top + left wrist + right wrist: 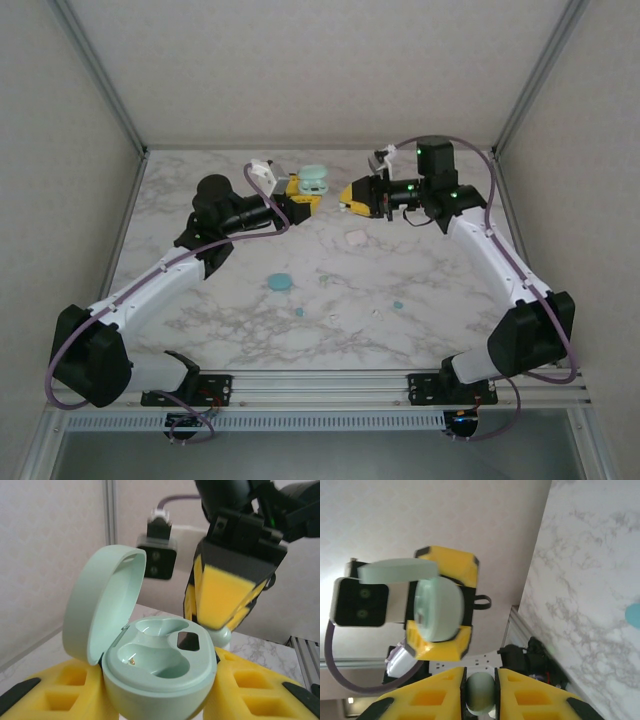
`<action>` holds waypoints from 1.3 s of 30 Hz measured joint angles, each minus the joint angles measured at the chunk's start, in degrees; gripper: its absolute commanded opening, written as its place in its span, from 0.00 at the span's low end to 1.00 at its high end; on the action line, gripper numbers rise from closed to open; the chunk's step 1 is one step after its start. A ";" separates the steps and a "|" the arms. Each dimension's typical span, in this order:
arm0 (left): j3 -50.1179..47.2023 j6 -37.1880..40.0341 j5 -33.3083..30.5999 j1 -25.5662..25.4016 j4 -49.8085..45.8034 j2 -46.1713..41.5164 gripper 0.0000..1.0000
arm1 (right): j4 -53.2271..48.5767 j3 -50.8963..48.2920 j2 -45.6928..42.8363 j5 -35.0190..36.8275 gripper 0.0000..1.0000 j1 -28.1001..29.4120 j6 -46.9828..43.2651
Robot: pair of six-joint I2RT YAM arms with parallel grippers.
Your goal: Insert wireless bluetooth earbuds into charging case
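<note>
The pale green charging case (160,670) is held up off the table with its lid (100,610) swung open to the left, and my left gripper (160,692) is shut on its body. Both of its wells look empty. In the top view the case (313,180) and the left gripper (306,196) are at the back centre. My right gripper (480,680) is shut on a pale green earbud (480,692). The right gripper (220,625) hangs just to the right of the case, with the earbud (221,636) at its tip and a small gap left.
On the marble table (200,310) lie a pale pink case (355,238), a teal round case (280,283) and several tiny loose earbuds, such as a teal earbud (297,312) and another teal earbud (397,303). Grey walls and frame posts close in the back and sides.
</note>
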 measured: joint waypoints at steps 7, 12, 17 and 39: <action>-0.02 -0.02 1.44 0.00 0.00 0.00 0.31 | 0.20 3.85 -2.08 5.16 0.23 2.32 -3.04; 0.00 -0.02 1.90 0.00 0.00 0.00 0.31 | -0.09 5.22 -1.99 7.80 0.23 3.63 -4.35; 0.00 -0.02 2.58 -0.09 0.00 0.11 0.31 | -0.85 7.32 -1.84 10.27 0.23 4.79 -6.10; 0.74 0.24 2.75 -0.76 -0.44 0.92 0.31 | -1.66 8.94 0.00 14.51 0.22 6.56 -8.31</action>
